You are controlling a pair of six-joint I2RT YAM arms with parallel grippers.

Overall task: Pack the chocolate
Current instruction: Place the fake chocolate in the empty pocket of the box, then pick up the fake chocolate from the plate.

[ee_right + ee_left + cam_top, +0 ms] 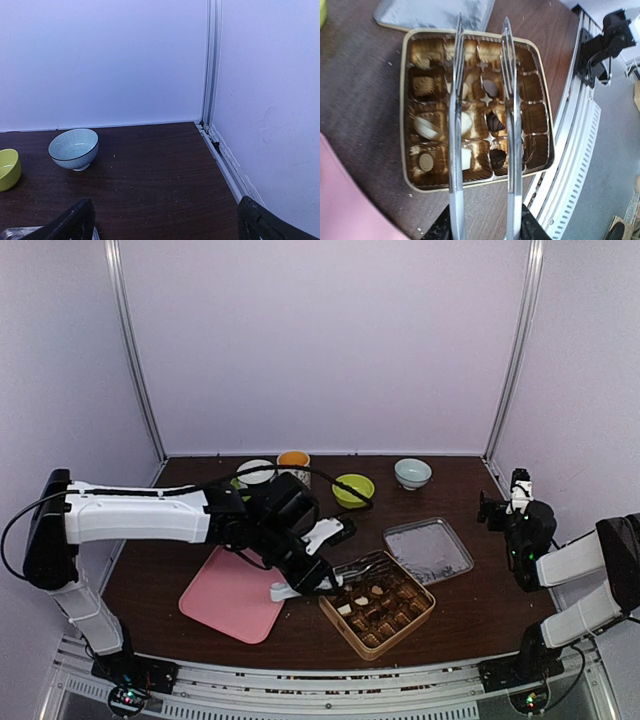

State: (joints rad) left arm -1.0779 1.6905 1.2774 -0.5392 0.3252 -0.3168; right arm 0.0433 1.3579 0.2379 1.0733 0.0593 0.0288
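The tongs cover parts of several chocolates in the tin, and their handle end runs off the left wrist view's bottom edge. The right wrist view cuts off the yellow-green bowl and all but the fingertips of the right claw.

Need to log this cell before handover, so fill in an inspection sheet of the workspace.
Surface: dark wooden table, a few specks on it.
Job's things: chocolate sits in some cells of the open gold tin; other cells are empty.
Clutter: pink tray, silver lid, white cup, orange cup, green bowl, blue bowl.
Grippers: left gripper holds tongs, their arms apart, over the tin; right gripper is open and empty.
Cables: black cable loops over the left arm.
Surroundings: pale walls, metal frame posts.
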